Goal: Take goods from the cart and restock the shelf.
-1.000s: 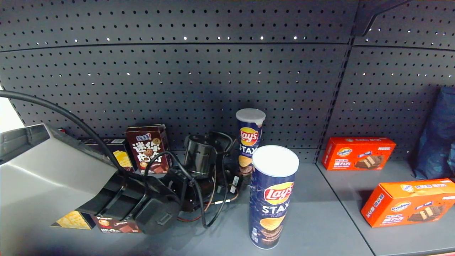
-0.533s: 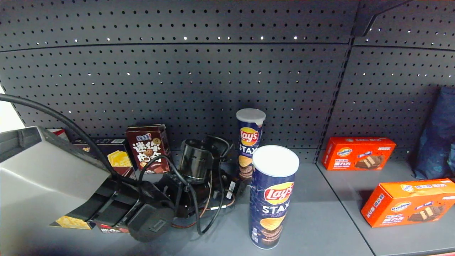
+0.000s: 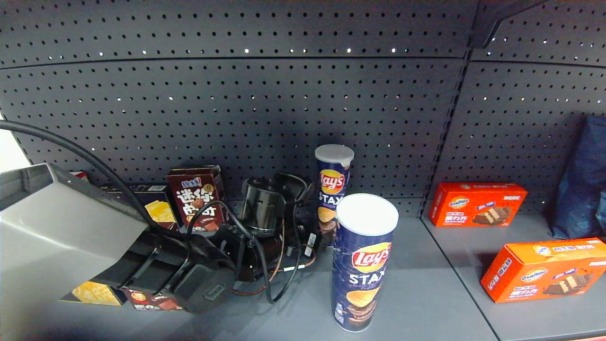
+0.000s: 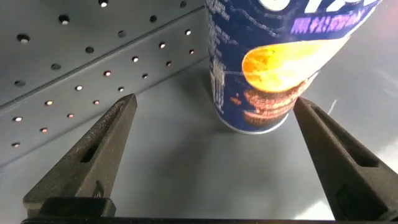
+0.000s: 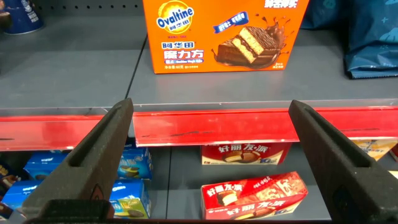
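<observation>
Two tall blue chip cans stand on the grey shelf (image 3: 426,284): a rear can (image 3: 333,182) by the pegboard and a front can (image 3: 363,265) nearer me. My left arm's wrist (image 3: 262,211) lies low on the shelf, just left of the rear can. In the left wrist view, my left gripper (image 4: 214,104) is open, and a chip can (image 4: 267,68) stands upright just past its fingertips, untouched. My right gripper (image 5: 211,107) is open and holds nothing. It hangs in front of the shelf's red front edge (image 5: 211,124), below an orange snack box (image 5: 224,34).
A brown cookie box (image 3: 196,194) and a yellow-printed box (image 3: 158,208) stand behind the arm. Two orange boxes (image 3: 476,203) (image 3: 544,274) and a blue bag (image 3: 584,180) fill the right bay. The lower shelf holds red boxes (image 5: 252,193) and blue packs (image 5: 127,180).
My left arm slid slightly left and toward me, then eased back toward the rear can. Both cans stayed put.
</observation>
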Controlling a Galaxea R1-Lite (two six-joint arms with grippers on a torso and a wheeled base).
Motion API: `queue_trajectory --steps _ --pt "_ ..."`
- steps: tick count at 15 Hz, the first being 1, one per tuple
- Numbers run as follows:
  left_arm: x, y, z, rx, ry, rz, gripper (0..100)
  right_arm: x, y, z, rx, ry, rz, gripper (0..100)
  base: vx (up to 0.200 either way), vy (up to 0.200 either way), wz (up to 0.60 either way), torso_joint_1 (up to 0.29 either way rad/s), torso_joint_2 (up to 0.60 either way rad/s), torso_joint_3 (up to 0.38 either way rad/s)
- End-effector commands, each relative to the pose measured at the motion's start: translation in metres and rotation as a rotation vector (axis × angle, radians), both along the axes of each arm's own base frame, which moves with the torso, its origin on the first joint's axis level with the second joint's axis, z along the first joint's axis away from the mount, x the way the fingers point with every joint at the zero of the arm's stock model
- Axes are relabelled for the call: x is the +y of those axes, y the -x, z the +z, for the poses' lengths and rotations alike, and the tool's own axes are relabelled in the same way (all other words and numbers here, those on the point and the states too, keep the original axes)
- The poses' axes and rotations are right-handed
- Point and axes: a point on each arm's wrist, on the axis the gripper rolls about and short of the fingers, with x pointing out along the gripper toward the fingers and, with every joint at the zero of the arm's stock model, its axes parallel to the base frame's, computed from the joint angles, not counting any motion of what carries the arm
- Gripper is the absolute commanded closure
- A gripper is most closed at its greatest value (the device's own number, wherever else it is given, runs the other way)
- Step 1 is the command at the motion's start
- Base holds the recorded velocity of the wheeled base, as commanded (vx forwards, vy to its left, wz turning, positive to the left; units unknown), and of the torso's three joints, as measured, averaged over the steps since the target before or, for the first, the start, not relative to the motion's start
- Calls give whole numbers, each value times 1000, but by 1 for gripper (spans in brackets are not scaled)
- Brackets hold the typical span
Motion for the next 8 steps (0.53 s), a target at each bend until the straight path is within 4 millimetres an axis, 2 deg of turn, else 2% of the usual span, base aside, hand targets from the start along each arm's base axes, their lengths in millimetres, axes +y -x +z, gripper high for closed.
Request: queue_trajectory --steps 1,5,7,8 --pt "-1 -4 -2 -1 -1 3 0 0 0 0 1 0 0 0 0 0 0 0 0 0" --pt "0 -4 -5 9 -6 7 0 0 0 0 1 0 0 0 0 0 0 0 0 0" --pt "4 5 -5 19 -15 2 0 0 0 0 1 0 0 0 0 0 0 0 0 0" --pt "9 13 4 6 -4 -1 0 0 0 0 1 0 0 0 0 0 0 0 0 0"
